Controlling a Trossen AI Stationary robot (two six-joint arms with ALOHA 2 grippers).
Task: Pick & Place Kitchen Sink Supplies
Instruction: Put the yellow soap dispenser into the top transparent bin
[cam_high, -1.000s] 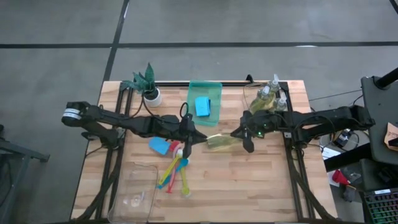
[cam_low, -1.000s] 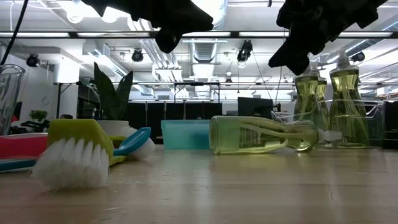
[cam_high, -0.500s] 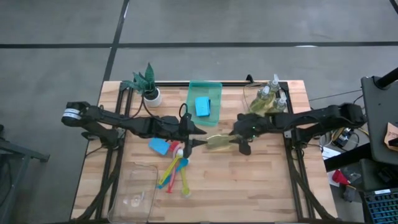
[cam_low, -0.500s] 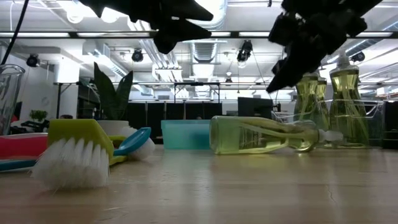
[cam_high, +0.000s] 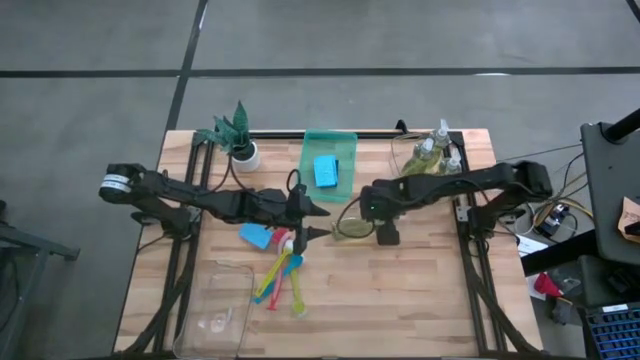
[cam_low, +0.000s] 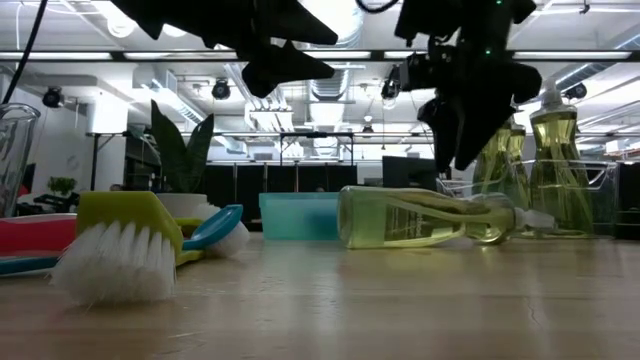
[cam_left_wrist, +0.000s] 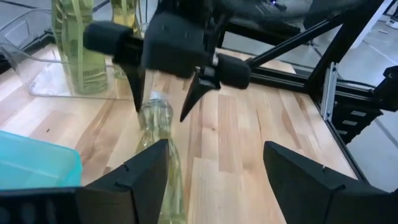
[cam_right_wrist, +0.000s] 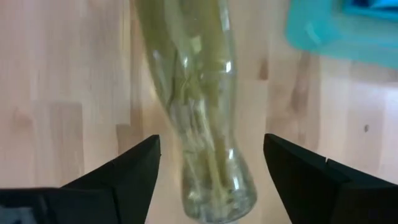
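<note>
A clear bottle of yellowish soap (cam_high: 349, 228) lies on its side at mid-table, its base toward the left; it also shows in the low view (cam_low: 420, 217). My right gripper (cam_high: 366, 222) is open and points down just above the bottle, one finger on each side (cam_right_wrist: 211, 180), clear of it in the low view (cam_low: 462, 160). My left gripper (cam_high: 314, 222) is open and empty, raised beside the bottle's base (cam_low: 305, 50), facing the right gripper (cam_left_wrist: 214, 180). One blue sponge (cam_high: 326, 170) lies in the green tray (cam_high: 345, 140), and another (cam_high: 257, 236) lies on the table.
Several coloured utensils (cam_high: 281, 279) lie near the table's front, one with white bristles (cam_low: 115, 262). A clear tray (cam_high: 215, 312) sits at the near left. Upright soap bottles (cam_high: 432, 158) stand in a clear tray at the far right. A potted plant (cam_high: 237, 137) stands at the far left.
My right gripper has come down over the bottle, and has tipped to point down at it. My left gripper has spread its fingers. The bottle has stayed where it was.
</note>
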